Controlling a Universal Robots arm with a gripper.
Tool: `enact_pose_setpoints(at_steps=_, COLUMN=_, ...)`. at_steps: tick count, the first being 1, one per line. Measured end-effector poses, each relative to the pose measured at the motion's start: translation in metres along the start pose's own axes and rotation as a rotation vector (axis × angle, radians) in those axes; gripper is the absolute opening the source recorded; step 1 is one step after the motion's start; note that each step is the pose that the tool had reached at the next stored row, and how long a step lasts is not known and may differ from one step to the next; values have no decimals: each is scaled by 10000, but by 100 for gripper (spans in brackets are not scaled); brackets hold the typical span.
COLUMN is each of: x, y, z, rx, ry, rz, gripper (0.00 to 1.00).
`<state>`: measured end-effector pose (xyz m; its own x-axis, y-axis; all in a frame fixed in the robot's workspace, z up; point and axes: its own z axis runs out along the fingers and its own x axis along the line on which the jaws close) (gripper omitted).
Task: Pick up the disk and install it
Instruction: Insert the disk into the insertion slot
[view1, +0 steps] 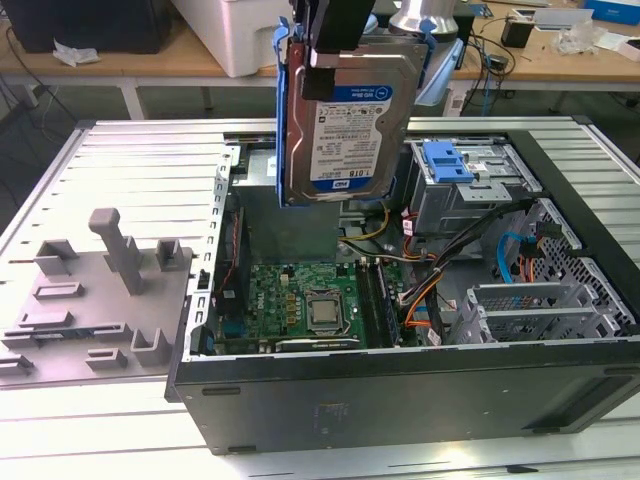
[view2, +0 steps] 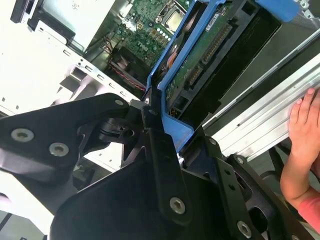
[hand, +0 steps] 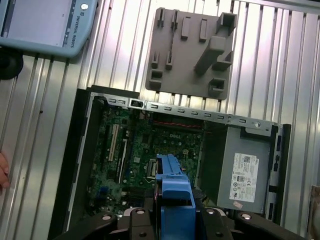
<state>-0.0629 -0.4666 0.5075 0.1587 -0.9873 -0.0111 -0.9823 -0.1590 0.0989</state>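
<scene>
The disk (view1: 345, 120) hangs upright above the open computer case (view1: 400, 390), with its white-and-blue label facing the exterior view and its blue carrier frame along the edges. My gripper (view1: 340, 35) is shut on its top edge. In the second wrist view the black fingers (view2: 162, 160) clamp the blue frame, and the disk (view2: 200, 65) shows its green circuit board. In the first wrist view the blue frame of the disk (hand: 172, 190) points down over the motherboard (hand: 145, 150). The metal drive cage (view1: 480, 200) with a blue latch (view1: 447, 160) lies toward the exterior view's right of the disk.
A grey fixture plate (view1: 100, 290) sits on the ribbed table at the exterior view's left. Cables (view1: 430, 280) and a perforated bracket (view1: 540, 310) crowd the case's right half. A person's hand (view2: 302, 130) rests on the table rail. A teach pendant (hand: 45, 22) lies beyond the case.
</scene>
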Motion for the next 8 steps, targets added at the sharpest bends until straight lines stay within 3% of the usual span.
enact_pose_setpoints(at_steps=5, x=50, y=8, z=1, rx=160, ry=33, rz=9, gripper=37)
enact_pose_setpoints(at_steps=8, x=56, y=9, z=1, rx=393, ry=91, rz=59, gripper=37)
